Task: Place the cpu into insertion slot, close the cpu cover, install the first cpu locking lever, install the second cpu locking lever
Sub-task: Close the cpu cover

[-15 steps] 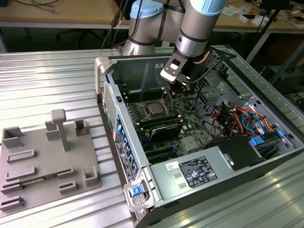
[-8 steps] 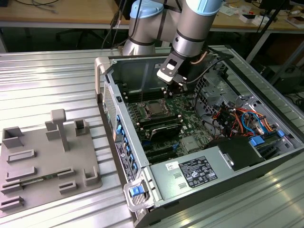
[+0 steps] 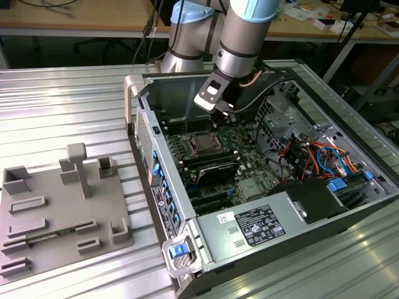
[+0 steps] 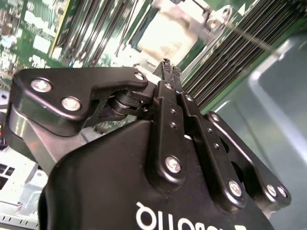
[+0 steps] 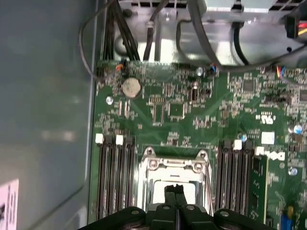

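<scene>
My gripper [image 3: 222, 116] hangs inside the open computer case, just above the insertion slot [image 3: 202, 144] on the green board. Its two black fingertips [image 5: 175, 189] are pressed together with nothing seen between them, and they point down at the slot's middle. The silver cpu cover [image 5: 175, 165] appears to lie flat on the slot. The pale metal top of the cpu [image 5: 160, 191] shows through its cut-out. In the second wrist view the shut gripper [image 4: 167, 64] stands before the bright cpu [image 4: 168, 33], and a thin silver locking lever [image 4: 244, 36] slants up beside the slot.
Long black memory slots [image 5: 115, 177] flank the slot on both sides. Cables [image 3: 312, 156] and a drive cage fill the case at the exterior view's right, and the power supply [image 3: 255, 227] lies at the front. A grey fixture tray [image 3: 62, 205] sits on the table at the left.
</scene>
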You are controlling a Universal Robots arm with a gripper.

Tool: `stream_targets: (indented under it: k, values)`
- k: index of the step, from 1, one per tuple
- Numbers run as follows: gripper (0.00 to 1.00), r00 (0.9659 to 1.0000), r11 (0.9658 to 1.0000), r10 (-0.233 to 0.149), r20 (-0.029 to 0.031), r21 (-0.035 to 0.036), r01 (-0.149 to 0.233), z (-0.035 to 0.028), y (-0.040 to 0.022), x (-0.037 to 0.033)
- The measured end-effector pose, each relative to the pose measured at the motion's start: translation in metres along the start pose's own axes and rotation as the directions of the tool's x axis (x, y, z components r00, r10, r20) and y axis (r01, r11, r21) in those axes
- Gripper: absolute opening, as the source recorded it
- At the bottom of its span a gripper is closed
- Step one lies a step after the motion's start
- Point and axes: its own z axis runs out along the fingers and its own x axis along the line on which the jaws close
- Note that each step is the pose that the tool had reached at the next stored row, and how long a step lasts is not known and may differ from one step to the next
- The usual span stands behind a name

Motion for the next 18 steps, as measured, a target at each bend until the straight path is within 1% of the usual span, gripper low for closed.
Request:
stream_targets:
  k: [1,5,11,14,18]
  values:
    - [0.11,1.0,1.0,0.0,-0.0001,0.0,0.0,0.0006,-0.0022,0.0001]
    - [0.11,1.0,1.0,0.0,0.0,0.0,0.0,0.0049,-0.0145,0.0008]
    - [0.11,1.0,1.0,0.0,0.0,0.0,0.0,0.0101,-0.0313,0.0018]
    - [0.11,1.0,1.0,0.0,-0.0001,-0.0001,0.0,0.0117,-0.0337,0.0019]
    - [0.11,1.0,1.0,0.0,0.0,0.0,0.0,0.0185,-0.035,0.002]
